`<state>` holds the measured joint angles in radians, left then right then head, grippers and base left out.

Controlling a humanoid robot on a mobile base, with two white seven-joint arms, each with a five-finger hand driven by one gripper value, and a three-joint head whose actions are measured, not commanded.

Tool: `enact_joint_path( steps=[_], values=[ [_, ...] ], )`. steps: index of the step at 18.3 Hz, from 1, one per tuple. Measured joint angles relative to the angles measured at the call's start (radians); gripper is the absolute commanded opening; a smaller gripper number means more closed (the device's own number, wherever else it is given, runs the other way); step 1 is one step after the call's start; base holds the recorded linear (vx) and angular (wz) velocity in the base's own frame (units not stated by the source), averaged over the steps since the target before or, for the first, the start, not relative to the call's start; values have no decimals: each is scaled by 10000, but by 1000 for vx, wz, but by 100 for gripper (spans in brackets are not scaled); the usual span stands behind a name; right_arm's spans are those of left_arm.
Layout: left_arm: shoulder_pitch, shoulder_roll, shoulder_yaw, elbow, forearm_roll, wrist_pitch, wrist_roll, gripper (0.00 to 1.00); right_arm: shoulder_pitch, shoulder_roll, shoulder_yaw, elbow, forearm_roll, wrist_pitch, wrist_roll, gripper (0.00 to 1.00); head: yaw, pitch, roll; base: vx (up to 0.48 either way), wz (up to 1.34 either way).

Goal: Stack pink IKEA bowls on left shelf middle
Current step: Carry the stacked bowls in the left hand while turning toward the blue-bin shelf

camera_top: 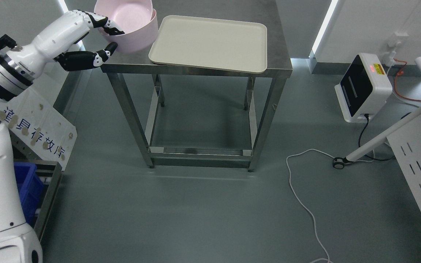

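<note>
Gripping the rim of the top pink bowl (128, 18), the left hand (95, 40) is reaching over the metal table's (280, 54) left corner beside a cream tray (210, 42). The bowls are being cropped by the top edge; the white sign's (42, 133) characters are partly smudged.

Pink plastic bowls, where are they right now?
The stacked pink plastic bowls are in the air above the steel table's far-left corner, beside the cream tray, gripped by the robot's left hand.

Left arm coming in from the lower left and reaching up toward the tabletop (280, 54) corner, white forearm slanting upward, left hand (99, 38) gripping the pink bowls (132, 25), fingers hooking over the rim, thumb pressing beneath, right arm out of sight
</note>
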<state>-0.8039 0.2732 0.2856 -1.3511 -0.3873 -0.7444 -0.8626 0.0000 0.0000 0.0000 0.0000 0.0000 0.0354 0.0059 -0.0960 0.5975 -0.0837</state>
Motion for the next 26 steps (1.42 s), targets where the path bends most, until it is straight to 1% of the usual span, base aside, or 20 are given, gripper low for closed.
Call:
enact_joint_path(
  steps=[19, 26],
  values=[
    [-65, -6, -81, 98, 15, 30, 65, 5, 2, 0, 0, 0, 0, -4, 0, 100, 0, 0, 0, -252, -52],
    [-13, 29, 49, 287, 31, -7, 79, 5, 3, 0, 0, 0, 0, -6, 0, 100, 0, 2, 0, -212, 128]
  ],
)
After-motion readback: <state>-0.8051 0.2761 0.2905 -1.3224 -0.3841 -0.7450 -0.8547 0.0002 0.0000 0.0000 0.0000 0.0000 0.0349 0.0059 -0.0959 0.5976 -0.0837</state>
